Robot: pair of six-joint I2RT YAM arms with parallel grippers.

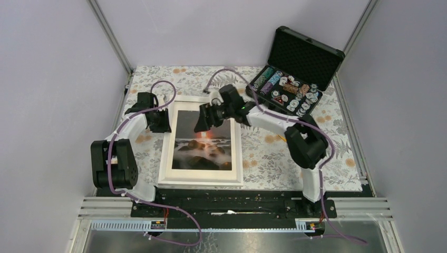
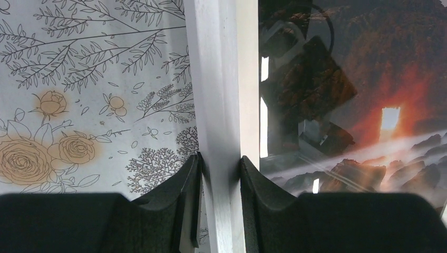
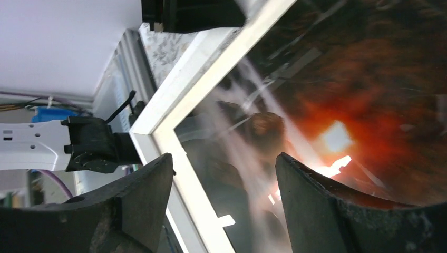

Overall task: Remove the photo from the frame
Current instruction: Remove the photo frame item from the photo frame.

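Clearly the left end effector [image 2: 220, 168] holds the frame [image 2: 219, 79] in a narrow pinch. One finger [image 2: 182, 182] presses the outer face of the white border rail and the other sits on the inner side, at the edge of the glazed face. The rail runs straight ahead from between the jaws. The rest of the frame spreads away from this end effector's inner finger, lying flat and face up on the flowered bench [image 1: 274, 153].

The frame looks stiff and fairly weighty, and its narrow rails are probably the only safe places to grip.

The photo [image 2: 369, 79] lies inside the frame under a glossy pane [image 3: 253, 132] that mirrors the arms. I judge the pane slippery and breakable, so it is a poor surface to press or pinch. The print itself is likely thin, light and easily creased, and it is sealed off from this side. The frame probably needs turning over so the back can be opened. The print can then be lifted by a corner or edge without touching the picture.

The right end effector [image 3: 224, 163] hangs over the pane with its jaws wide and nothing between them. A white rail passes beneath one finger, and the orange glow lies just past the other. Well beyond this end effector stands an open case of poker chips [image 1: 295, 89], which has no part in the job.
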